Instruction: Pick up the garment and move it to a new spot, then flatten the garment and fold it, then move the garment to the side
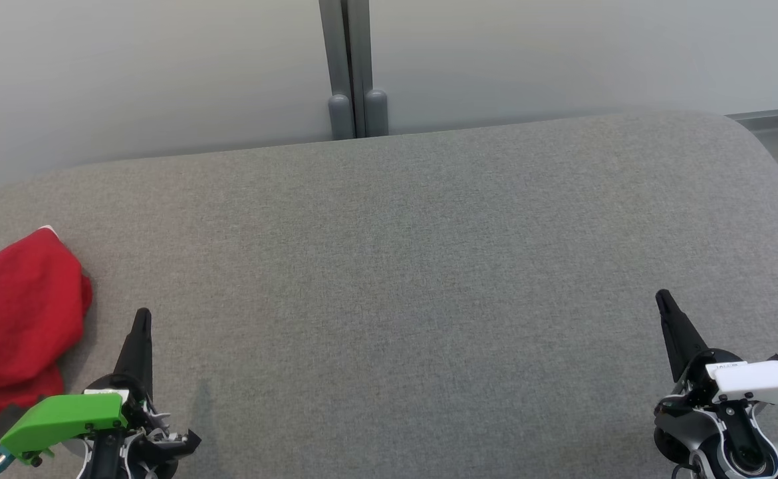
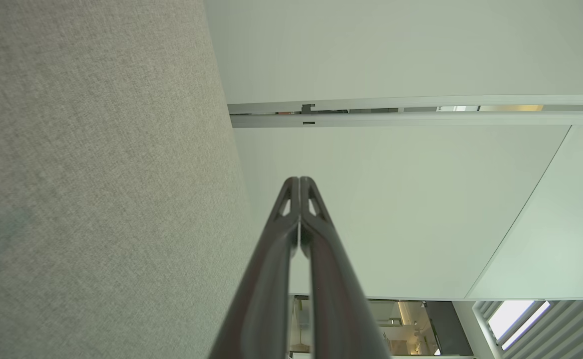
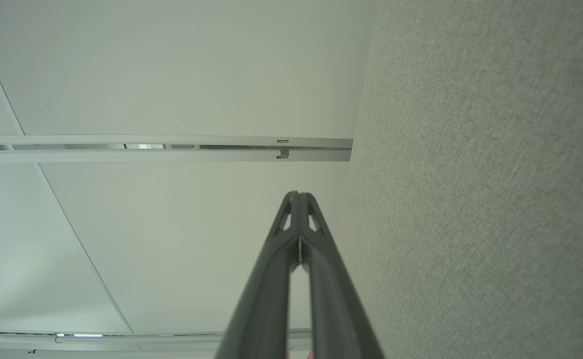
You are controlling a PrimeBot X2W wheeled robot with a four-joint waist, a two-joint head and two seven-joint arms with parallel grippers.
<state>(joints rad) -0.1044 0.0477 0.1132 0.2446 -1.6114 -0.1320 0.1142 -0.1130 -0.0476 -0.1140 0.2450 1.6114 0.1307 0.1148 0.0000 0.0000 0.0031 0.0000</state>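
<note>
Head view: red garment (image 1: 20, 313) lies bunched at 8 o'clock on the grey surface (image 1: 395, 266), cut off by the frame's left edge, with a white bit at its top corner. Left gripper (image 1: 143, 318) sits at 7 o'clock, just beside the garment, which lies off its 10 o'clock. Its fingers are pressed together and apart from the cloth, tip pointing to 12. Grey post (image 1: 352, 66) at 12, against the pale wall (image 1: 129, 66) behind the surface's far edge. Right gripper (image 1: 663, 298) at 4 o'clock, well apart from the garment, fingers pressed together, tip leaning to 11. Left wrist view: left gripper (image 2: 299, 182) tips meet, surface (image 2: 97, 174) at 9, wall (image 2: 396, 199) at 3. Right wrist view: right gripper (image 3: 297, 195) tips meet, wall (image 3: 147, 75) at 9, surface (image 3: 496, 174) at 3.
</note>
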